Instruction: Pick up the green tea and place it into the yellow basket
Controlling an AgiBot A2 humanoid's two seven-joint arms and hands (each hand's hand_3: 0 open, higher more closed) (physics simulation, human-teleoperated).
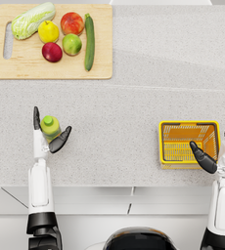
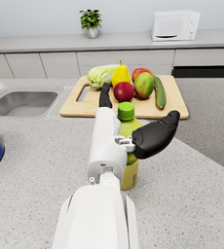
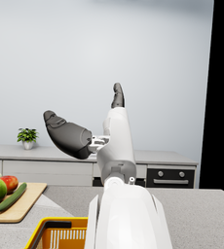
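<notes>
Countertop (image 1: pixel 124 112) carries the cutting board (image 1: pixel 101 58) of produce far back, the yellow basket (image 1: pixel 189 125) near the right hand (image 1: pixel 217 151), which hangs open and empty, while the green tea (image 1: pixel 50 126) stands upright between the left hand's (image 1: pixel 48 134) spread fingers, apparently bracketed for a grasp but not yet gripped.

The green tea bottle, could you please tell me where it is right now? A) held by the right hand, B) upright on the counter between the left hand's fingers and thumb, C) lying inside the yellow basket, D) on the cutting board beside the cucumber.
B: the green tea bottle stands upright on the counter within the left hand, far from the yellow basket.
</notes>
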